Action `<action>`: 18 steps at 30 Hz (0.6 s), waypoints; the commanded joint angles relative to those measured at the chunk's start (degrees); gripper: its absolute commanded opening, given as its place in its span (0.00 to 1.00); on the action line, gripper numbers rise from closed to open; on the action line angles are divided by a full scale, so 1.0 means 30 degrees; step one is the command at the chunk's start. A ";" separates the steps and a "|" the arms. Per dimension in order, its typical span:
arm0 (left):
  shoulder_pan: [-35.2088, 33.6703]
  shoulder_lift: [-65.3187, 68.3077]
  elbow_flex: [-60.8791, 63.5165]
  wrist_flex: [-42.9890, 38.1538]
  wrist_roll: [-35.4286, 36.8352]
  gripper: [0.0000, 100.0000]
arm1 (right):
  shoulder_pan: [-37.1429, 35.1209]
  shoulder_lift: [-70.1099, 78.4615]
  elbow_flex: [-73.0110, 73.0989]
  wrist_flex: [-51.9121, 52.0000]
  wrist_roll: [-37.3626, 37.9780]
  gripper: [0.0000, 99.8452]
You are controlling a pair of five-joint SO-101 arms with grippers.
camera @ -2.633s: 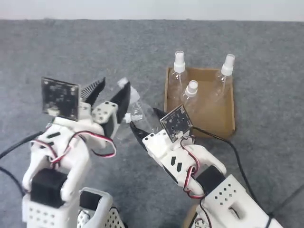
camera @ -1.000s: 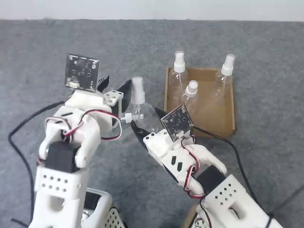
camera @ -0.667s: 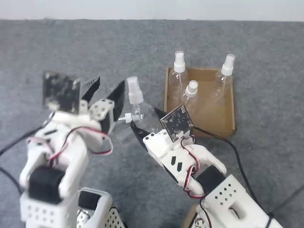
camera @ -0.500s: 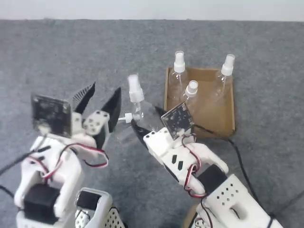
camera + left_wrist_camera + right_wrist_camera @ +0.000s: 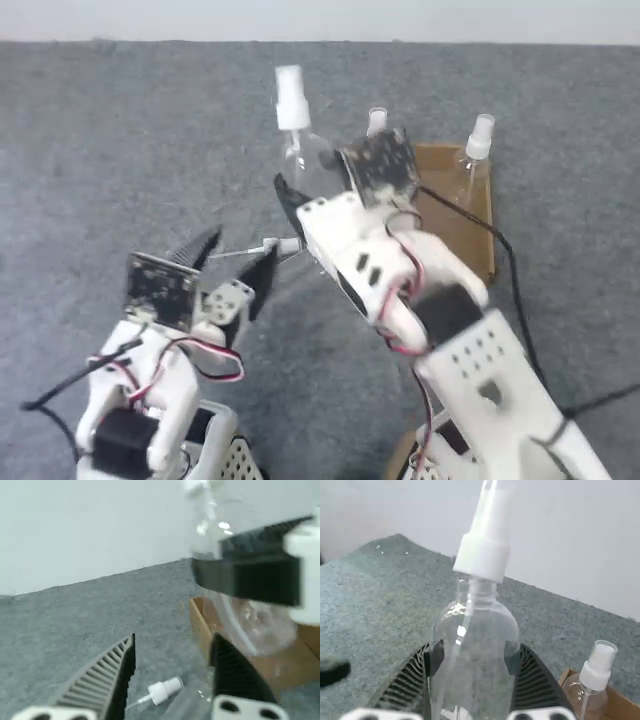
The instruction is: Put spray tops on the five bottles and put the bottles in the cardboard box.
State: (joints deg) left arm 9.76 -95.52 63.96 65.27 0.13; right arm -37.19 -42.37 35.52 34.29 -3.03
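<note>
One bottle — right end effector gripping; left agape.

Table surface: grey covering, coarse-fibred and carpet-like, mottled light and dark, running from near edge to far edge in high view.
Wall: plain, pale off-white, uniform. Meets table in straight line along far edge. Narrow band in high view, broad upper field in both wrist views.
Light: even, diffuse; soft shadows on covering.
Wall-table junction: level in high view, sloping in wrist views.
</note>
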 commanded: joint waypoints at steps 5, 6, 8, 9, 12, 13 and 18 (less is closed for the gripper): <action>0.1934 -0.1963 0.2740 -0.1846 -0.0059 0.36 | -0.0396 0.3648 -0.3663 0.0337 -0.0205 0.01; 0.1905 -0.1934 0.2974 -0.2227 -0.0059 0.36 | -0.0718 0.3912 -0.3751 0.0425 -0.0205 0.01; 0.1348 -0.1758 0.3385 -0.2842 -0.0059 0.36 | -0.1597 0.4059 -0.3810 0.1216 -0.0205 0.01; 0.0996 -0.1641 0.3590 -0.3223 -0.0059 0.35 | -0.1949 0.4000 -0.3810 0.1685 -0.0176 0.01; -0.0147 -0.1289 0.4059 -0.4249 -0.0059 0.34 | -0.2300 0.3209 -0.3810 0.2769 -0.0088 0.01; -0.0293 -0.1143 0.4176 -0.4484 -0.0059 0.34 | -0.2271 0.2857 -0.3810 0.3121 -0.0088 0.01; -0.0264 -0.0557 0.4381 -0.4806 -0.0088 0.33 | -0.2242 0.0747 -0.3810 0.5084 -0.0059 0.01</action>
State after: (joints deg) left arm 9.58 -99.47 77.23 52.35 0.40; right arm -43.43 -33.58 28.57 46.77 -2.95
